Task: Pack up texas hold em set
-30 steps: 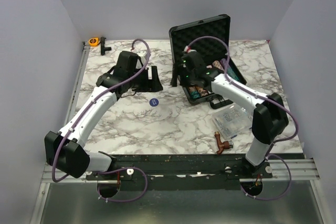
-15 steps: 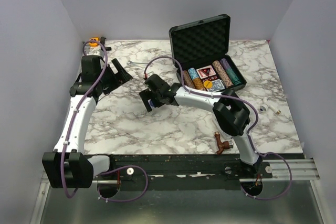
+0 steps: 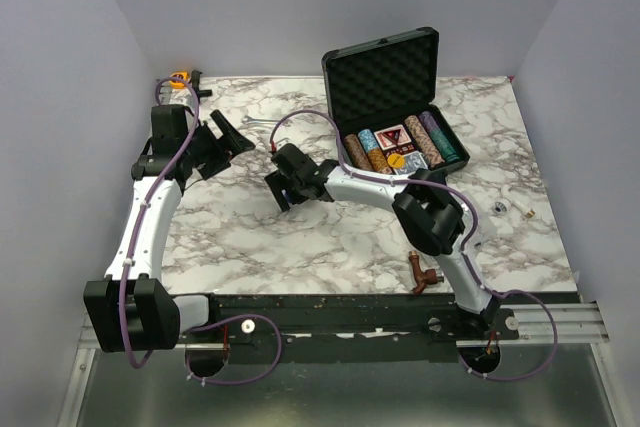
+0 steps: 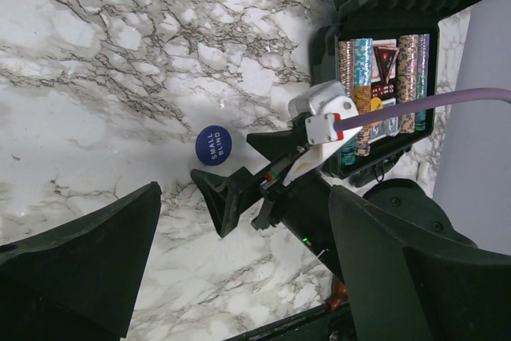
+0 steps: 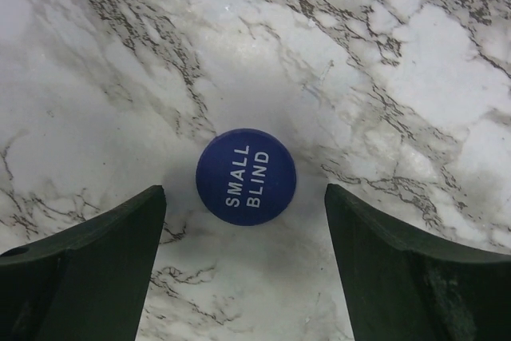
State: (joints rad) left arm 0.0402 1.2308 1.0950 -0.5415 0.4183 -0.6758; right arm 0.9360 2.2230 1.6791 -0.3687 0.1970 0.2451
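The black briefcase (image 3: 381, 73) stands open at the back right, its foam-lined lid up. Its base holds rows of striped poker chips (image 3: 366, 150), a red card deck (image 3: 393, 135) and a yellow disc (image 3: 397, 160). A blue disc (image 5: 246, 176) marked SMALL BLIND lies flat on the marble. My right gripper (image 5: 243, 269) hovers just over it, open, fingers either side and a little short of it. In the left wrist view the blue disc (image 4: 213, 145) shows beside the right gripper (image 4: 231, 185). My left gripper (image 3: 232, 137) is open and empty at the far left.
A brown pipe fitting (image 3: 422, 274) lies near the front edge by the right arm's base. An orange tape measure (image 3: 179, 78) sits in the back left corner. Small metal bits (image 3: 497, 208) lie right of the right arm.
The right gripper has left the briefcase and now sits over the blue disc. The left arm has swung back to the left. The clear box in front of the case is now mostly hidden under the right arm.
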